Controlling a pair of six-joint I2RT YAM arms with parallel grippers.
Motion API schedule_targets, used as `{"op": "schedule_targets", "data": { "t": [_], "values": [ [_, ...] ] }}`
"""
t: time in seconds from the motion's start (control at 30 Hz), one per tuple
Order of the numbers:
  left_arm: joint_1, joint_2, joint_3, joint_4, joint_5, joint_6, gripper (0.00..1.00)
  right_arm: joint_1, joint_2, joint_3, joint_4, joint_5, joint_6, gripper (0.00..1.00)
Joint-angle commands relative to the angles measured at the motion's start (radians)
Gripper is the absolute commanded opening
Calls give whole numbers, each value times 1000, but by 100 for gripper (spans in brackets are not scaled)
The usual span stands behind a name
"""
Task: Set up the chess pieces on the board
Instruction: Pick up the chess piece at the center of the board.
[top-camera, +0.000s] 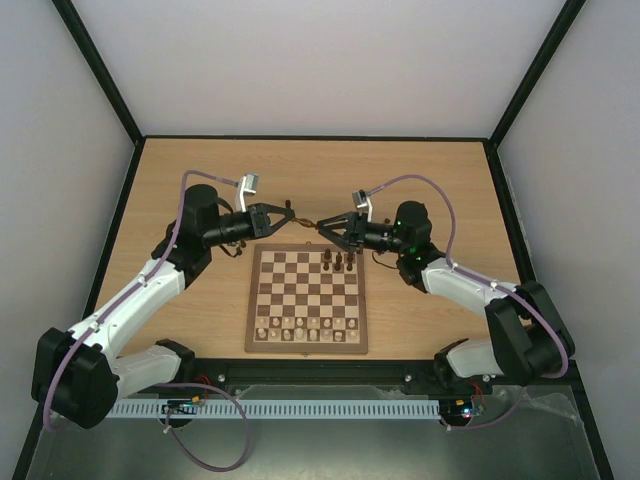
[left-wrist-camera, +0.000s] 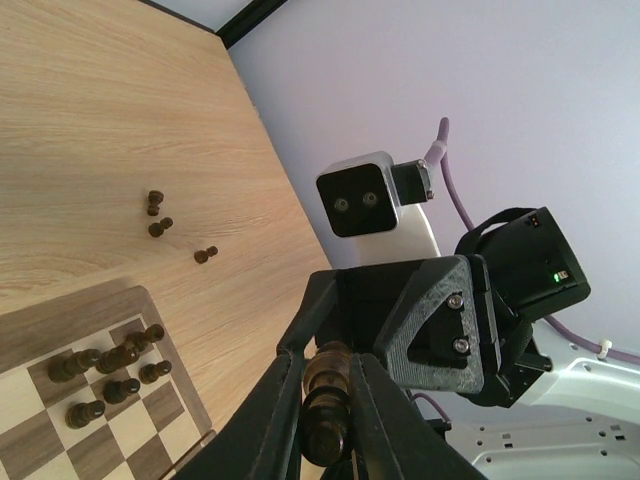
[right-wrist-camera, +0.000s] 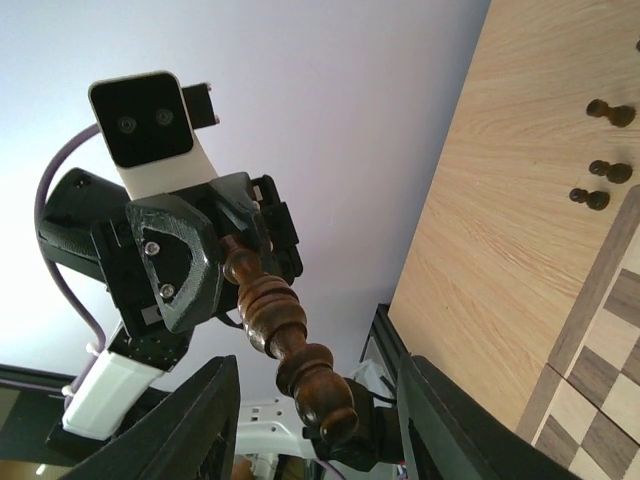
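My left gripper (top-camera: 287, 218) is shut on a tall dark brown turned chess piece (top-camera: 305, 224) and holds it in the air behind the board (top-camera: 252, 310). In the left wrist view my left gripper (left-wrist-camera: 326, 362) clamps the piece (left-wrist-camera: 328, 400) between both fingers. My right gripper (top-camera: 328, 228) faces it, open. In the right wrist view the piece (right-wrist-camera: 285, 340) lies between my wide-open right gripper's (right-wrist-camera: 318, 368) jaws without touching them. Several dark pieces (top-camera: 340, 262) stand on the board's far right squares.
Cream chessmen (top-camera: 305, 330) fill the board's two near rows. Three small dark pieces (left-wrist-camera: 160, 228) lie loose on the tabletop beyond the board's far edge; others show in the right wrist view (right-wrist-camera: 608, 172). Black frame rails and grey walls ring the table.
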Motion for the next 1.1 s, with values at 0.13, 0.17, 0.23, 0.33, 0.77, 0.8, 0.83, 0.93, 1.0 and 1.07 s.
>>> {"op": "schedule_targets", "data": {
  "t": [0.13, 0.17, 0.23, 0.33, 0.77, 0.8, 0.83, 0.93, 1.0, 1.07],
  "values": [
    [2, 4, -13, 26, 10, 13, 15, 36, 26, 49, 57, -15, 0, 37],
    [3, 4, -12, 25, 9, 15, 15, 36, 26, 47, 53, -12, -3, 37],
    [3, 5, -14, 21, 9, 18, 15, 36, 26, 47, 52, -9, -3, 36],
    [3, 7, -13, 16, 9, 22, 15, 35, 21, 43, 48, -4, -8, 33],
    [3, 12, -14, -22, -1, 49, 16, 32, -5, 45, -8, 17, -49, 13],
    [2, 14, -14, -31, -6, 56, 16, 31, -15, 47, -30, 22, -64, 12],
    [1, 15, -13, -41, -13, 64, 16, 29, -28, 48, -58, 29, -84, 12],
    [3, 26, 3, -89, -40, 99, 16, 22, -79, 56, -196, 62, -169, 12],
    [3, 36, 28, -146, -70, 142, 16, 15, -113, 64, -298, 86, -230, 11],
    [3, 51, 65, -220, -120, 195, 16, 4, -150, 73, -402, 106, -295, 10]
  ]
}}
